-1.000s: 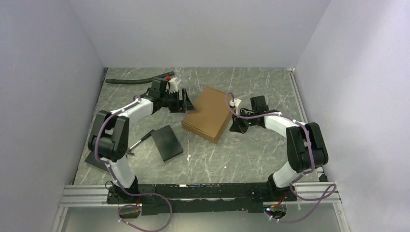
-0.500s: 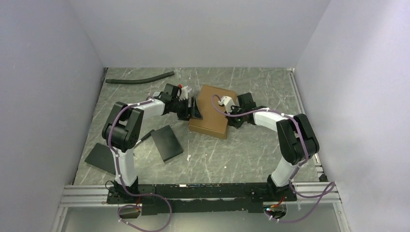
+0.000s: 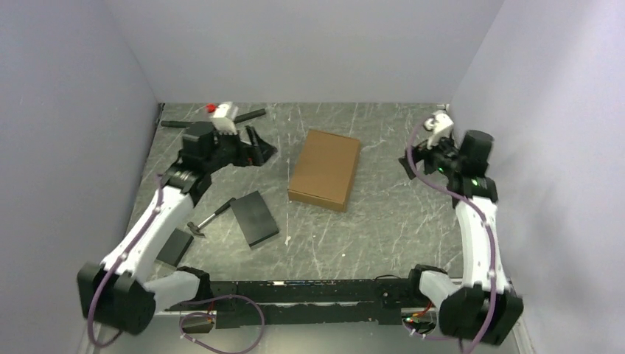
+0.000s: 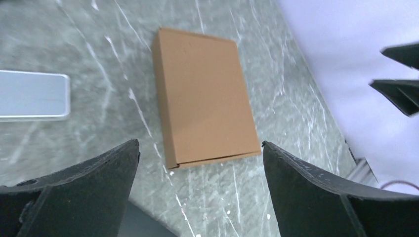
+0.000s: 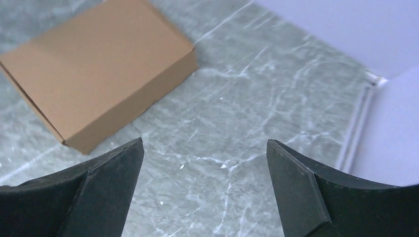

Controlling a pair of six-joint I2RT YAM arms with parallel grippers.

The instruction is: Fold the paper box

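Closed box [image 3: 324,169] sits mid-surface, long axis toward the near edge. Left gripper [image 3: 259,146] slightly nearer, right gripper [image 3: 410,158] opposite, both spread wide, empty.

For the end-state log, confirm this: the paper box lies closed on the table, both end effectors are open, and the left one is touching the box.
One point is wrong: the left end effector is not touching the paper box; the top external view shows bare table between them. The rest stands.
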